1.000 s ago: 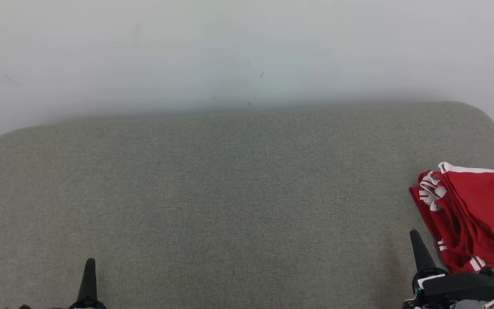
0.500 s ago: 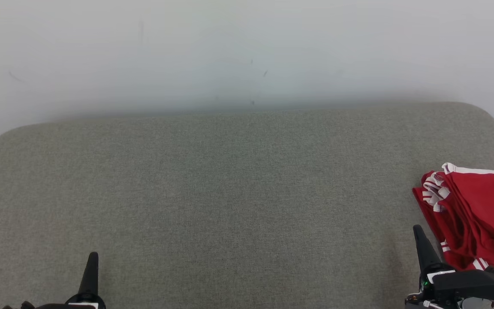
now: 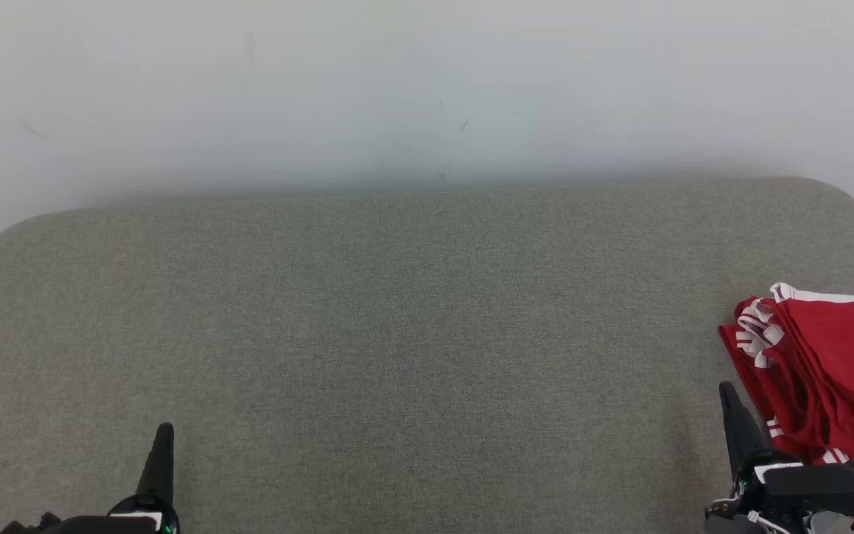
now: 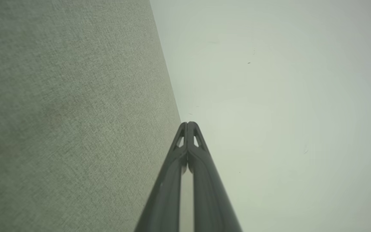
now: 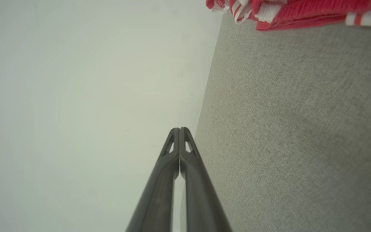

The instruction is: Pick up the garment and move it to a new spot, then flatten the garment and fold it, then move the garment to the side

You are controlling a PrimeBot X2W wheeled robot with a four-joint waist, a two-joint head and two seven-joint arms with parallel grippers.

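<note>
The garment (image 3: 827, 363) is red with white stripes and lies folded in a bundle at the right edge of the grey cushioned surface (image 3: 412, 334). It also shows along the top of the right wrist view as a red and white garment (image 5: 288, 13). My right gripper (image 3: 727, 393) stands just left of the garment's near corner, apart from it, fingers pressed together and empty; the right wrist view shows the same right gripper (image 5: 179, 130) shut. My left gripper (image 3: 165, 434) is at the lower left, far from the garment, and the left wrist view shows that left gripper (image 4: 188, 125) shut and empty.
A plain white wall (image 3: 427, 89) rises behind the cushioned surface. The surface has rounded far corners; its right edge runs close beside the garment. A wide bare stretch of grey fabric lies between the two grippers.
The whole picture has drifted slightly right, so the camera has moved. Both grippers reach a little higher in the head view than before. The garment has kept its shape and place on the surface.
</note>
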